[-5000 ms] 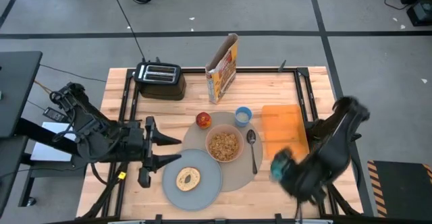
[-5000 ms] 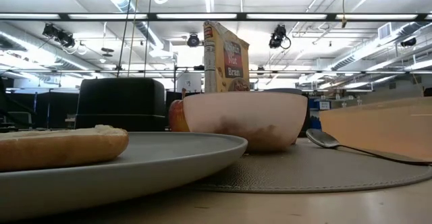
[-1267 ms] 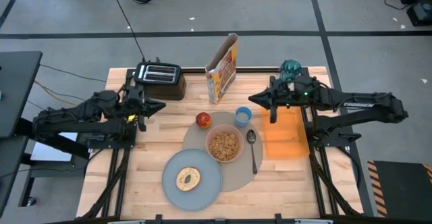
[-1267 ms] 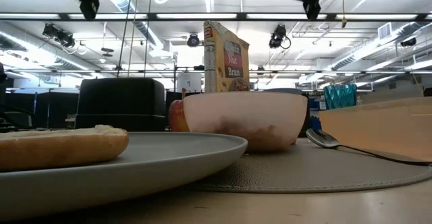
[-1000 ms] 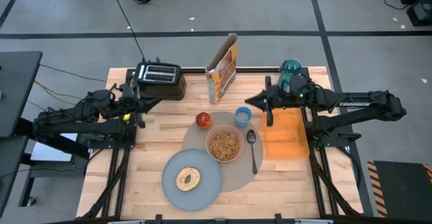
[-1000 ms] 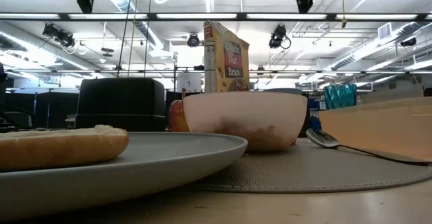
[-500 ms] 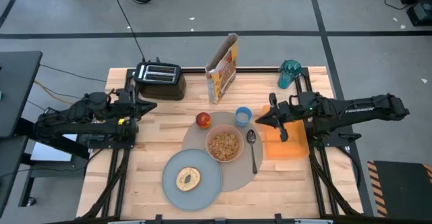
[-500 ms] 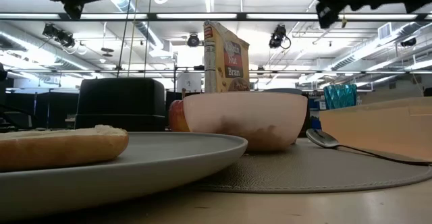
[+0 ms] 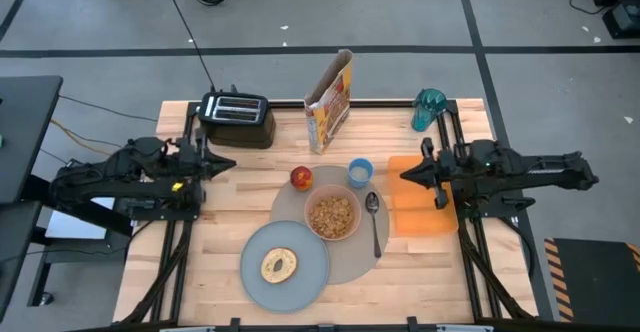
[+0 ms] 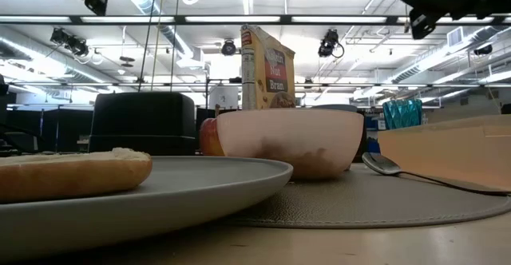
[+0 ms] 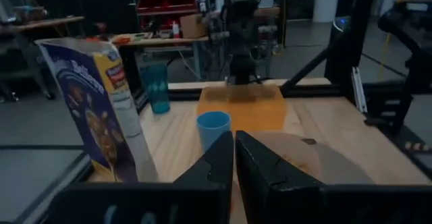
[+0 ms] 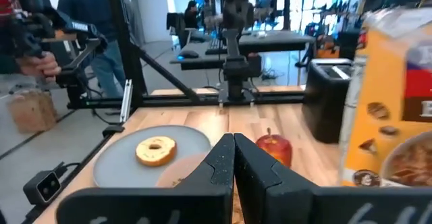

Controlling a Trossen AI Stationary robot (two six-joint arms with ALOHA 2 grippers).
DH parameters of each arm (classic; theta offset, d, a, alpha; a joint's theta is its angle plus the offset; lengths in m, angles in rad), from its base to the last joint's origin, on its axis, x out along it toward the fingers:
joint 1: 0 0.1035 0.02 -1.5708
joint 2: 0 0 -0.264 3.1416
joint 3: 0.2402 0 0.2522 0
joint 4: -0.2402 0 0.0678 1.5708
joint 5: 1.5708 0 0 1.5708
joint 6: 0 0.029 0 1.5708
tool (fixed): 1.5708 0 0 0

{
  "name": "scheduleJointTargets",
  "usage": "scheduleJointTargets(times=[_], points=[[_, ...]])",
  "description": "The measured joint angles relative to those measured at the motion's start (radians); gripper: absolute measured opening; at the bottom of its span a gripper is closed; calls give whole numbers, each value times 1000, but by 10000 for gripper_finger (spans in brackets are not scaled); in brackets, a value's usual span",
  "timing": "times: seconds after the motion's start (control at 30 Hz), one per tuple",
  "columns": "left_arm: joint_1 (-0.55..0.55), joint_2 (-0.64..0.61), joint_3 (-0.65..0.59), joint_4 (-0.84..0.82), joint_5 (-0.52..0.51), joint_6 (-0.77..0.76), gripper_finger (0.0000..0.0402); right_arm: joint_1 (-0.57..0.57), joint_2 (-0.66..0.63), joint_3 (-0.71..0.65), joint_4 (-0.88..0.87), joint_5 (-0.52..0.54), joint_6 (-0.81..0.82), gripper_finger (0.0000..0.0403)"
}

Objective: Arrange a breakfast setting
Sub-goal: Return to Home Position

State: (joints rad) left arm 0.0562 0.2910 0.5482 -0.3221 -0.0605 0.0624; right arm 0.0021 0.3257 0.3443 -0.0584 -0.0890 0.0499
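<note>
A round tan placemat point(image 9: 355, 259) lies mid-table. On it stand a pink bowl point(image 9: 332, 215) with cereal, a light-blue cup point(image 9: 360, 172), a red apple point(image 9: 301, 178) and a metal spoon point(image 9: 374, 222). A grey plate point(image 9: 310, 274) overlaps its near left edge and carries a bagel point(image 9: 278, 265). A yellow cereal box point(image 9: 331, 100) stands upright at the far edge. My left gripper point(image 9: 232, 164) hovers shut at the table's left, pointing right. My right gripper point(image 9: 403, 176) hovers shut over the orange board, pointing left. Both are above the table and hold nothing.
A black toaster point(image 9: 237, 118) sits at the far left. An orange cutting board point(image 9: 420, 197) lies right of the placemat, and a teal glass point(image 9: 430, 109) stands at the far right corner. People point(image 12: 88, 21) stand in the room beyond the table's left side.
My right gripper has moved toward the table's far edge and a little to the left, from by the orange board's near end to over its far part. My left gripper has moved toward the far edge, closer to the toaster. The right stays shut; the left has closed.
</note>
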Motion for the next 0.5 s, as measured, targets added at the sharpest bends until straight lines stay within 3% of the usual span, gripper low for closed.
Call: scheduleJointTargets(times=[0.27,0.4,0.5], points=[[-4,-19,-181,188,-3,56,25,0,-226,-88,-24,-41,1,14],[-4,-19,-182,174,-70,54,25,0,-326,-159,-23,-88,53,14],[-3,-18,-181,166,-163,31,25,2,-321,-196,25,-93,62,14]])
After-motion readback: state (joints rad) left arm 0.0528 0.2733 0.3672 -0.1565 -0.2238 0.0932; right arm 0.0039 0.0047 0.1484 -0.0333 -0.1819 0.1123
